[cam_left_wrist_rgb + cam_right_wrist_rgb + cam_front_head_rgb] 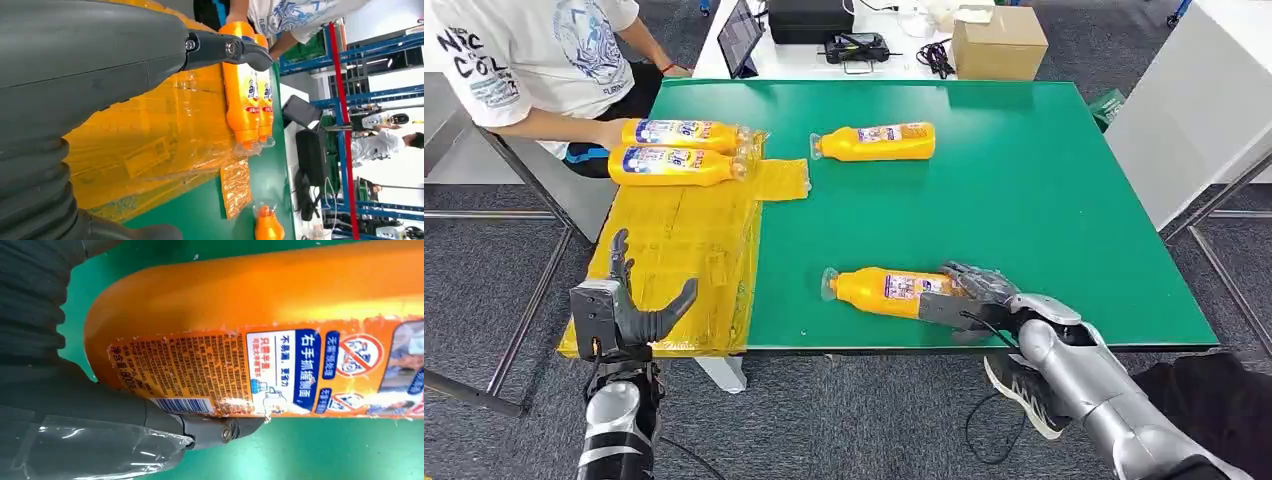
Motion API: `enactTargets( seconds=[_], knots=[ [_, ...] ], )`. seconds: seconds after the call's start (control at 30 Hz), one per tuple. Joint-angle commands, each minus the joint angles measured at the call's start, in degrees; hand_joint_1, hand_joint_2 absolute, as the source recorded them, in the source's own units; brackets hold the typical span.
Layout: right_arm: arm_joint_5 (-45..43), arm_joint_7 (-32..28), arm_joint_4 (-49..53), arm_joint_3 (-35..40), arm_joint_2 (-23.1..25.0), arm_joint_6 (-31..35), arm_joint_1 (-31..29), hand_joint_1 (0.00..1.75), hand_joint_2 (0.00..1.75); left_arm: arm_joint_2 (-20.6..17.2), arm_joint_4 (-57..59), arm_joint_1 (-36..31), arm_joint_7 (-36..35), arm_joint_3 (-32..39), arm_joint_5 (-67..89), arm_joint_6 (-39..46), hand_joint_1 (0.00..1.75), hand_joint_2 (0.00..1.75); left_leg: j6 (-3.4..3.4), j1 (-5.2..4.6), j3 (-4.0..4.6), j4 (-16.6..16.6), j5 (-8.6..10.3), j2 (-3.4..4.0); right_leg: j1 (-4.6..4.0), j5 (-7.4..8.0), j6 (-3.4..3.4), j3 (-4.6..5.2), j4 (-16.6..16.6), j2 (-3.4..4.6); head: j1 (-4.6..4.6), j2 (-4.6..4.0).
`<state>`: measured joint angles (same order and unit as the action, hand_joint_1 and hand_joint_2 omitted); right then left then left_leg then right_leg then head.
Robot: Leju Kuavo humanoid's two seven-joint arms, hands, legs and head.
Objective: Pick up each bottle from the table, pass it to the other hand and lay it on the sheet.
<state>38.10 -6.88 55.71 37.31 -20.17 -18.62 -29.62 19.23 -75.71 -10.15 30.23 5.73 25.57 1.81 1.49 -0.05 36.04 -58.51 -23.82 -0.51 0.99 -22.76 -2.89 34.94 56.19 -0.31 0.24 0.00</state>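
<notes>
An orange bottle (879, 290) lies on its side near the front edge of the green table (1044, 200), cap to the left. My right hand (979, 295) grips its base end, fingers over the top and thumb (200, 427) pressed against the label (260, 305). My left hand (624, 300) is raised with fingers spread and empty over the front left corner of the yellow sheet (684, 260). Two bottles (679, 133) (669, 166) lie side by side at the sheet's far end. Another bottle (876, 141) lies on the green surface further back.
A person (534, 50) sits at the far left corner, one hand (609, 133) at the bases of the two bottles on the sheet. Behind the table stand a cardboard box (999, 42) and a tablet (739, 35). A white cabinet (1194, 100) stands to the right.
</notes>
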Motion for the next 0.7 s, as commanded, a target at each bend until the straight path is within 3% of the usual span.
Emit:
enactTargets(
  seconds=[0.03, 0.1, 0.17, 0.27, 0.33, 0.7],
  knots=[
    [-0.49, -0.08, -10.74, 9.84, 4.44, 1.04, -5.11, 0.0, 1.75, 0.77, 5.17, -0.74, -0.21, -1.95, -0.75, -0.72, 0.0, 1.75, -0.08, 0.04, -0.3, 0.07, -0.09, 0.19, -0.05, -0.03, 0.12, -0.25, -0.08, 0.17, 0.0, 0.0],
    [-0.51, -0.86, -13.22, 10.11, 6.58, 3.59, -5.4, 0.0, 1.75, 0.77, 5.32, -0.72, -0.21, -2.17, -0.81, -0.82, 0.0, 1.75, -0.1, 0.06, -0.35, 0.08, -0.11, 0.23, -0.07, -0.04, 0.14, -0.29, -0.1, 0.2, 0.0, 0.0],
    [-0.67, -0.98, -13.85, 9.6, 7.56, 5.84, -4.61, 0.24, 1.75, 0.77, 5.6, -0.34, 0.0, -2.09, -0.83, -1.09, 0.0, 1.75, -0.12, 0.07, -0.44, 0.12, -0.12, 0.26, -0.08, -0.04, 0.16, -0.37, -0.13, 0.23, 0.0, 0.0],
    [-0.71, -1.16, -12.67, 8.04, 7.79, 8.96, -1.93, 1.34, 1.75, 0.77, 6.6, -0.05, 0.26, -1.76, -0.81, -1.04, 0.0, 1.75, -0.1, 0.09, -0.42, 0.13, -0.09, 0.1, -0.1, -0.08, 0.14, -0.39, -0.14, 0.05, 0.02, 0.0],
    [-0.5, -0.63, -12.28, 7.33, 8.78, 10.53, -0.7, 1.45, 1.75, 0.77, 6.73, -0.02, 0.27, -1.92, -0.81, -1.06, 0.0, 1.75, -0.11, 0.11, -0.48, 0.14, -0.1, 0.12, -0.11, -0.09, 0.15, -0.42, -0.15, 0.08, -0.02, 0.0],
    [-0.43, -0.55, -12.17, 7.21, 8.96, 10.72, -0.74, 1.45, 1.75, 0.77, 6.67, -0.08, 0.27, -1.99, -0.81, -1.06, 0.0, 1.75, -0.06, 0.1, -0.28, 0.07, -0.04, 0.15, -0.08, -0.03, 0.08, -0.22, -0.1, 0.05, 0.0, 0.0]
  ],
)
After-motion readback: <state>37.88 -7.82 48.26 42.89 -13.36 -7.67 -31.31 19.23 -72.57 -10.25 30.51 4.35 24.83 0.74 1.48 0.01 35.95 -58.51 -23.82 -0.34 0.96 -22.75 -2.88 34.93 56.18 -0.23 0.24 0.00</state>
